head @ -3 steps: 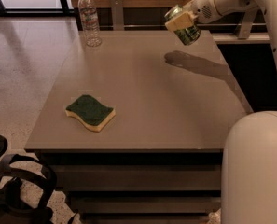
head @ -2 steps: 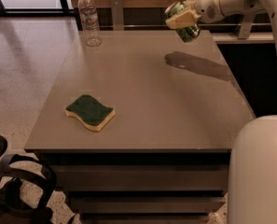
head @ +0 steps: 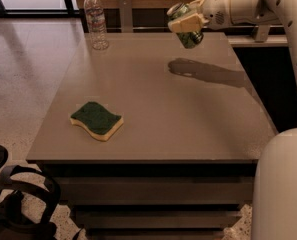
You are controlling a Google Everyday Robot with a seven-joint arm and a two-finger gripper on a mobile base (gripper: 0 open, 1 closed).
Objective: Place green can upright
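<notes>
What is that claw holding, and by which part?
The claw holds the green can by its sides, about mid-body. The can is tilted in the air above the far right of the table.

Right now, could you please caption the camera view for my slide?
Gripper holds the green can tilted above the table, far right; sponge and bottle sit apart.

Views: a single camera view.
Vantage: high, behind the near edge of the table (head: 188,124), beside the robot's white body (head: 283,184), which fills the 5 o'clock corner.
Facing: forward and downward, across the tabletop toward 12 o'clock.
Nearness: mid-range, with the sponge (head: 97,120) at 8 o'clock and the water bottle (head: 96,21) at 11 o'clock.
Gripper: the gripper (head: 186,23) is at 1 o'clock, above the table's far right part, clamped on the tilted green can (head: 190,38).
</notes>
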